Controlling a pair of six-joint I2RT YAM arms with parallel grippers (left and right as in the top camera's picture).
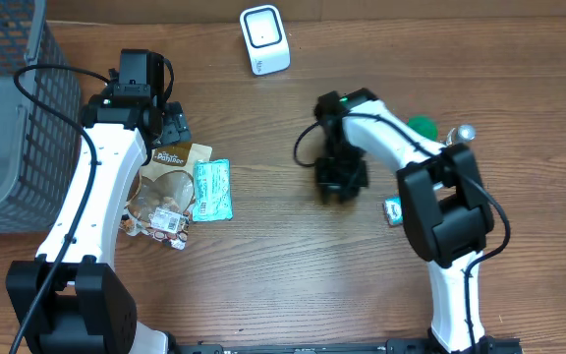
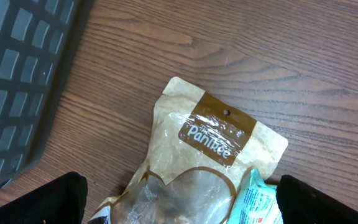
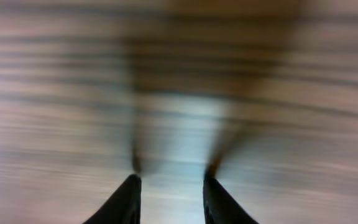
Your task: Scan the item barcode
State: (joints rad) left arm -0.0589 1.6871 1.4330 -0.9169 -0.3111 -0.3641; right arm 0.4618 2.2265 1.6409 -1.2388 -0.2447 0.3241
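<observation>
A brown Pantree pouch [image 2: 219,134] [image 1: 178,157] lies flat on the table, with a teal packet [image 1: 211,189] [image 2: 260,202] against its right side. My left gripper [image 2: 185,208] [image 1: 172,126] hangs wide open well above the pouch, holding nothing. The white barcode scanner [image 1: 264,39] stands at the back centre. My right gripper [image 1: 340,182] [image 3: 169,186] points down at mid-table. Its view is smeared by motion: the fingers [image 3: 129,199] stand a narrow gap apart with a pale bluish blur between them, and I cannot tell whether anything is held.
A dark wire basket [image 1: 18,108] [image 2: 17,81] fills the left edge. The pouch's lower end is printed. A small teal item [image 1: 393,209] rests by the right arm, with a green object [image 1: 423,126] and a silver one [image 1: 463,132] behind it.
</observation>
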